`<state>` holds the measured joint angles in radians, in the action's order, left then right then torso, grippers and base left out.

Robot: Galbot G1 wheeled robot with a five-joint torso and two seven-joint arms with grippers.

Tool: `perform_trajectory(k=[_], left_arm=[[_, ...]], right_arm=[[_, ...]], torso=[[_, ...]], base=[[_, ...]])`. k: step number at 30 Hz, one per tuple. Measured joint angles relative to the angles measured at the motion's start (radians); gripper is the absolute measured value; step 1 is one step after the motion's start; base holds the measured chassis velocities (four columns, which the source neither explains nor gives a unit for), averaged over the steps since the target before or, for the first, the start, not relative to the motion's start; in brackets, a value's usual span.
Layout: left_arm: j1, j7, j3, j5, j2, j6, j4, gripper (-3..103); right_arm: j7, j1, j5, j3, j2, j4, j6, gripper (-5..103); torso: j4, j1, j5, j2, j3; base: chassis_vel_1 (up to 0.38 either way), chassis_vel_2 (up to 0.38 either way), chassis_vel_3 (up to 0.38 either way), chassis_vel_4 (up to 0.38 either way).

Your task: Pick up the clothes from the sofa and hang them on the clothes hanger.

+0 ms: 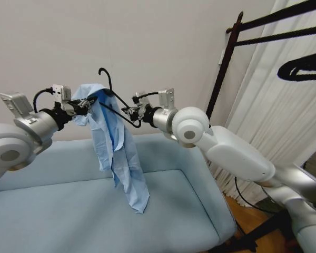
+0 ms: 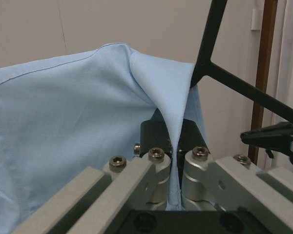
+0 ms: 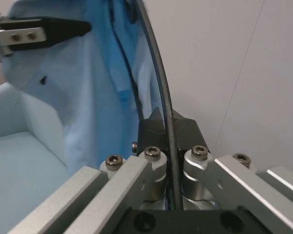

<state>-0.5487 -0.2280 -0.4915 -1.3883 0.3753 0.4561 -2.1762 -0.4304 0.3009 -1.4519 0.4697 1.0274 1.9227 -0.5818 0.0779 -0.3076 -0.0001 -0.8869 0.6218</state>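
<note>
The left claw [image 1: 86, 107] is clamped on a fold of the light blue woven-fabric shirt [image 1: 118, 158]. The right claw [image 1: 130, 112] is clamped on the black thin-wire hanger [image 1: 110, 83]. The shirt is hanging in the air from one side of the hanger. It is above the pale blue upholstered sofa [image 1: 52, 221] and well apart from the dark wooden clothes rack [image 1: 224, 68].

Hazards:
- The shirt is draping over one shoulder of the hanger. If the left claw lets go now, the weight is likely to drag the shirt off.
- The right claw is gripping a thin round wire, so the hanger may be twisting in that grip under load.
- Spreading the arms further risks straining the pinched fold.

View comparison:
- The left wrist view is showing the fabric drawn into a narrow ridge between the fingers [image 2: 158, 134], with the hanger wire meeting the cloth.
- The right wrist view is showing the wire passing between the pads [image 3: 154, 129].
- The head view is supplying the shirt's hanging length and the rack's position.
</note>
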Motion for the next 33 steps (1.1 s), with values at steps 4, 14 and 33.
perform_trajectory(k=[4, 14, 33], left_arm=[[-0.019, -0.004, -0.018, -0.002, -0.005, -0.001, -0.016, 0], [0.016, -0.015, -0.025, -0.030, -0.031, -0.012, -0.020, 0], [-0.035, -0.014, -0.053, -0.019, -0.012, -0.017, -0.036, 0]], right_arm=[[0.007, 0.013, 0.000, -0.003, 0.003, -0.038, 0.000, 2], [0.008, -0.005, 0.008, -0.005, 0.005, -0.062, 0.002, 2], [0.018, 0.065, -0.039, -0.066, 0.018, -0.142, 0.004, 2]], torso=[[0.0000, 0.000, -0.0001, 0.000, 0.000], [0.0000, 0.000, 0.0002, 0.000, 0.000], [0.0000, 0.000, 0.0001, 0.000, 0.000]], base=[[0.000, 0.000, 0.000, 0.000], [0.000, 0.000, 0.000, 0.000], [0.000, 0.000, 0.000, 0.000]])
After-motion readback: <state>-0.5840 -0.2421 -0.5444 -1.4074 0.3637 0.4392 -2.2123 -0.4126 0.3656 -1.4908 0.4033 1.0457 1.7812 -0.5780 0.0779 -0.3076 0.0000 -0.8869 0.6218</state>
